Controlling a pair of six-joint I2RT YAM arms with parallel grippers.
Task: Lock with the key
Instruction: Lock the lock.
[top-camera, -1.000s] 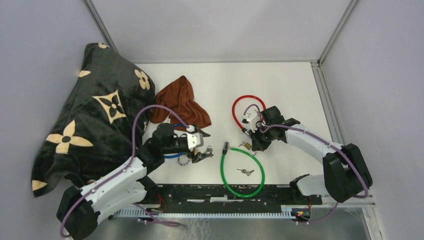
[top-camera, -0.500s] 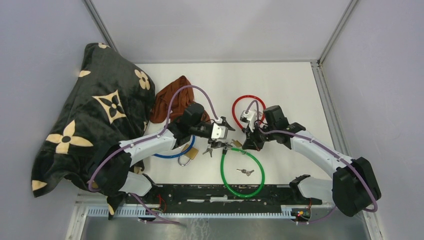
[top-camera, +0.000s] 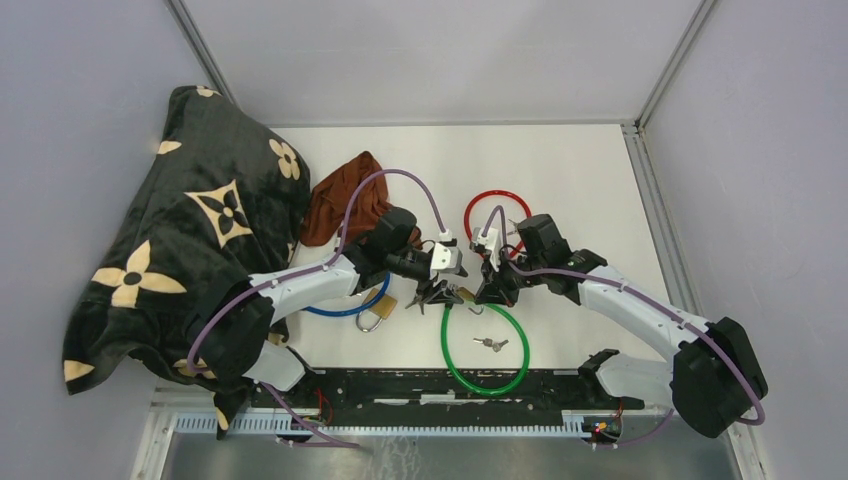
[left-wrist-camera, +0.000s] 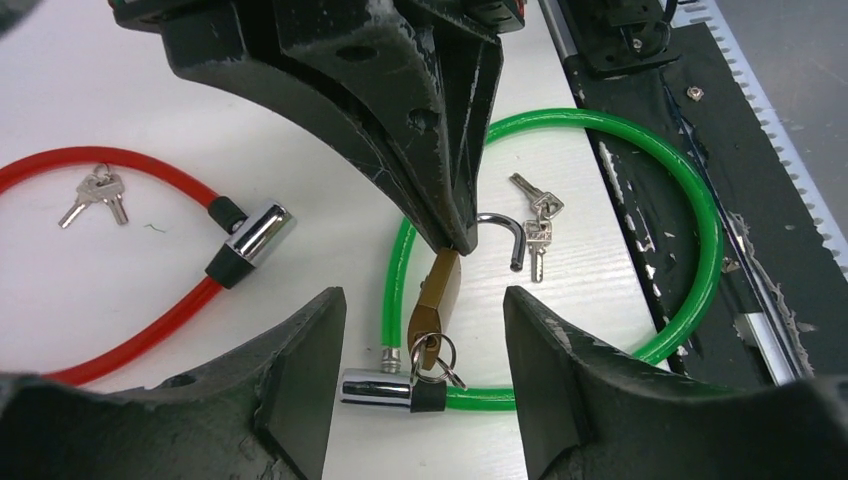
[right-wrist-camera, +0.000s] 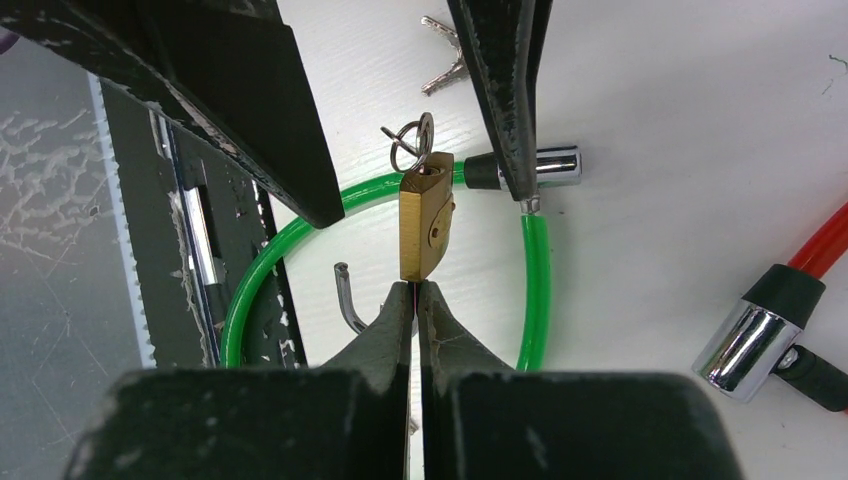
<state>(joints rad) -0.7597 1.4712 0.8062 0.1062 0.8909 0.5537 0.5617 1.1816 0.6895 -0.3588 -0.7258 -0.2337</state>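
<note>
The right claw (right-wrist-camera: 415, 292) was closed tight on the shackle end of the brass padlock (right-wrist-camera: 424, 215) and held it over the middle of the counter (top-camera: 560, 180), toward the front edge. The shackle (right-wrist-camera: 345, 295) stood open. A key with its ring (left-wrist-camera: 436, 352) sat in the bottom of the lock. The left claw (left-wrist-camera: 422, 300) was half wide, with one finger at each side of that key and not touching it. Just beneath lay the chrome end (left-wrist-camera: 375, 388) of the green cable lock (right-wrist-camera: 535, 290), with loose keys (left-wrist-camera: 535, 215) inside its loop. A red cable lock (left-wrist-camera: 150, 320) lay beside it. A blue cable lock (top-camera: 345, 312) and a brown cloth (top-camera: 355, 205) lay further left.
</note>
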